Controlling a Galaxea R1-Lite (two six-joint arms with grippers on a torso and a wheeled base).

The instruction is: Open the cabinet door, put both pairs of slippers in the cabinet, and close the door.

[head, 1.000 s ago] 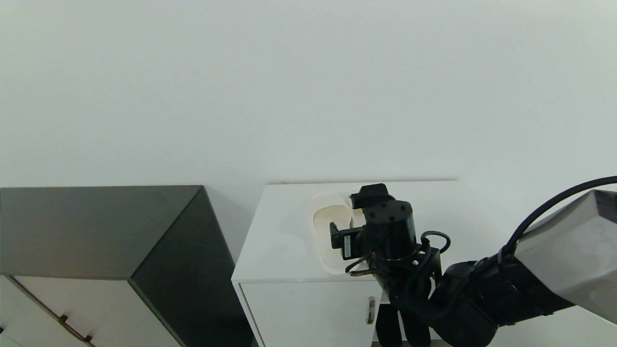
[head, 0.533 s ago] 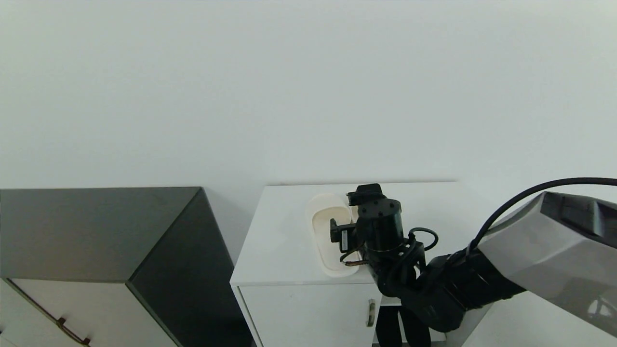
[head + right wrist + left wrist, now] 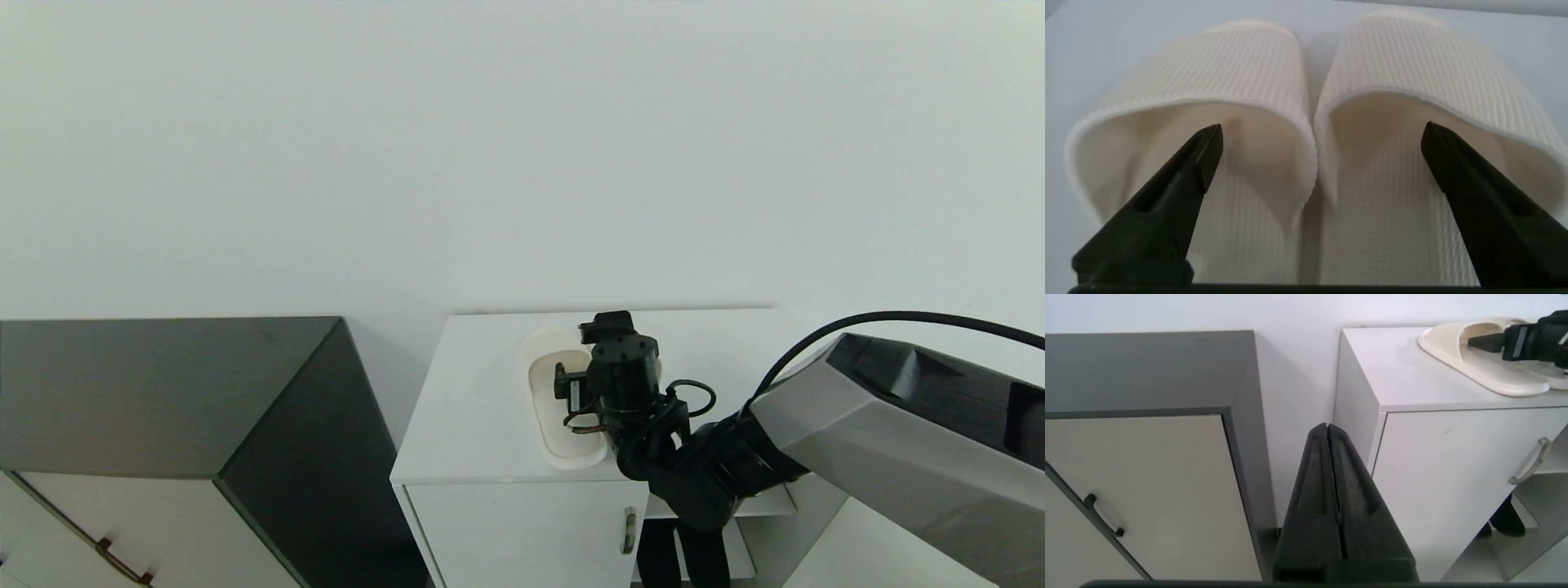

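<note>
The pair of cream slippers (image 3: 549, 408) is seen side by side on top of the white cabinet (image 3: 473, 408), low in the centre of the head view, with the long axes running up the frame and the toes pointed toward the wall. The right gripper (image 3: 1323, 131) is spread wide at the heel-side openings, one tip before each slipper, with nothing grasped, while the left gripper (image 3: 1328, 437) is pressed together on nothing. Beside the cabinet's handled door (image 3: 522, 531) an open compartment (image 3: 1543, 498) with a shelf is shown; something dark in it cannot be identified.
</note>
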